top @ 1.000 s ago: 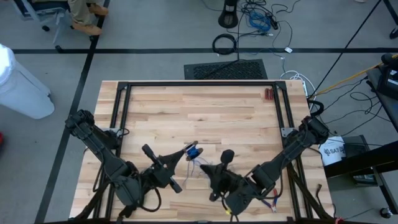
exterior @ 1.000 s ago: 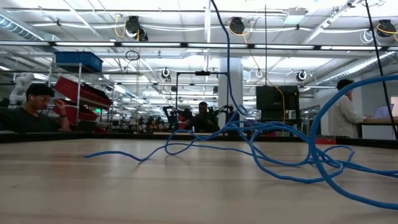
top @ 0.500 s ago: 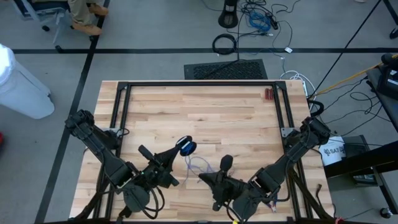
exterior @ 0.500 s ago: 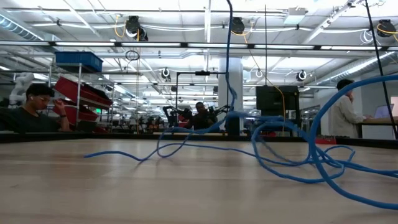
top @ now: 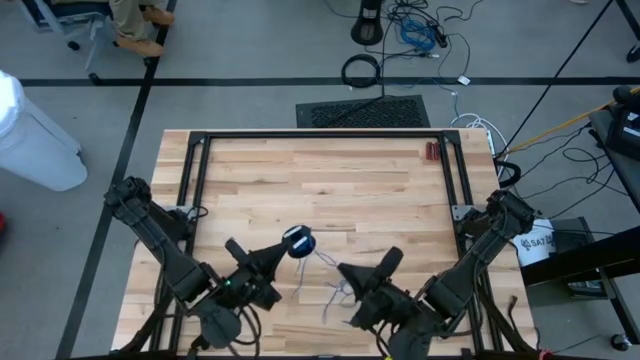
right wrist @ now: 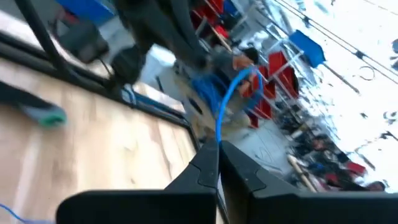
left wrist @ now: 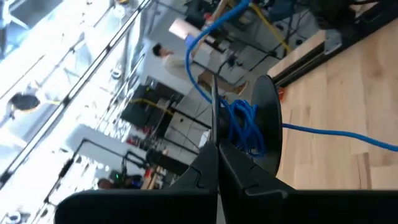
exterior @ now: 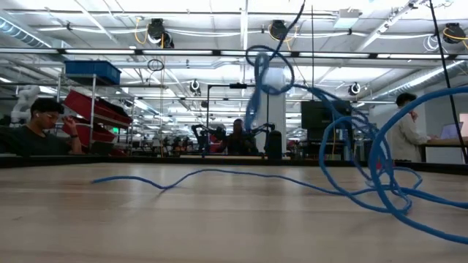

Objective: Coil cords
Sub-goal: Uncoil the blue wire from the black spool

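Cord [top: 322,268] sits lower middle of the frame; my left gripper [top: 285,246] pinches its spool, right gripper [top: 368,268] pinches the strand.

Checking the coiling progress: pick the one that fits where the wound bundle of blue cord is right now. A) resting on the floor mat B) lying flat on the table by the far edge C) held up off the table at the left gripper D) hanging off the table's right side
C: the left gripper holds the wound bundle of blue cord raised, seen well above the table in the left wrist view, with loose cord trailing down.
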